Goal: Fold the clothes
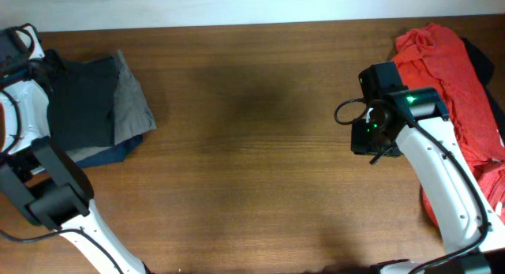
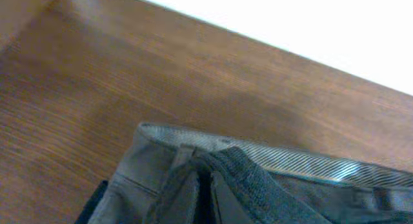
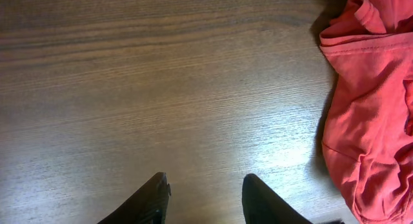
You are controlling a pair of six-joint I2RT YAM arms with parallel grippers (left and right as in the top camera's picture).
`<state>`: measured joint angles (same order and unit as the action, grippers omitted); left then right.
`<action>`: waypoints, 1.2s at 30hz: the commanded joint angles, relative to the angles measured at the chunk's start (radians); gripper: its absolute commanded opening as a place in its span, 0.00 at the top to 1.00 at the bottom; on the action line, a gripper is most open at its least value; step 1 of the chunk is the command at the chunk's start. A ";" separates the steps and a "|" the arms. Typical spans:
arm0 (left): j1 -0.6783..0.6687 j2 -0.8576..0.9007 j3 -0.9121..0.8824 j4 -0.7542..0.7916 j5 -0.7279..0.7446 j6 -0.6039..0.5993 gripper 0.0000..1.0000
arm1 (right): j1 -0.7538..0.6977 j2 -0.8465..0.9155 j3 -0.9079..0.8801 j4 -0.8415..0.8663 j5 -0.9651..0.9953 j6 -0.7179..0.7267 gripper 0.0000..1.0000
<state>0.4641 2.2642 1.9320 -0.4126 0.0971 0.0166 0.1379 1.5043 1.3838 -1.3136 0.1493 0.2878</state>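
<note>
Pinching dark trousers (image 1: 79, 104) with left claw (image 1: 22, 39) at upper left of the frame, atop grey garment (image 1: 132, 100). Holding right claw (image 3: 203, 201) spread above tabletop (image 3: 161, 88), near red cloth (image 3: 374, 121).

Left jaws closed, right jaws apart (empty)

Bare table (image 1: 252, 148) spans between stacked dark trousers (image 1: 83, 100), left, and red garment (image 1: 442, 69), right.

Trousers (image 1: 79, 100) lie atop other garments (image 1: 132, 104) at the upper left of the table (image 1: 252, 148). A cloth heap (image 1: 442, 61) lies along the right edge.
</note>
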 commanded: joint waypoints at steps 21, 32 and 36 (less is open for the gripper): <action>-0.027 -0.232 0.067 -0.272 0.016 -0.002 0.19 | -0.008 -0.003 0.007 0.005 0.019 0.004 0.46; -0.310 -0.350 0.067 -0.660 0.018 -0.002 0.17 | -0.008 -0.003 0.007 0.148 -0.118 -0.005 0.25; -0.458 -0.350 0.067 -0.786 0.017 -0.002 0.04 | -0.008 -0.003 0.007 0.183 -0.181 -0.031 0.21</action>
<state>0.1055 1.9083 1.9984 -1.1355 0.1043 0.0067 0.1379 1.5043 1.3838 -1.1503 0.0307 0.2741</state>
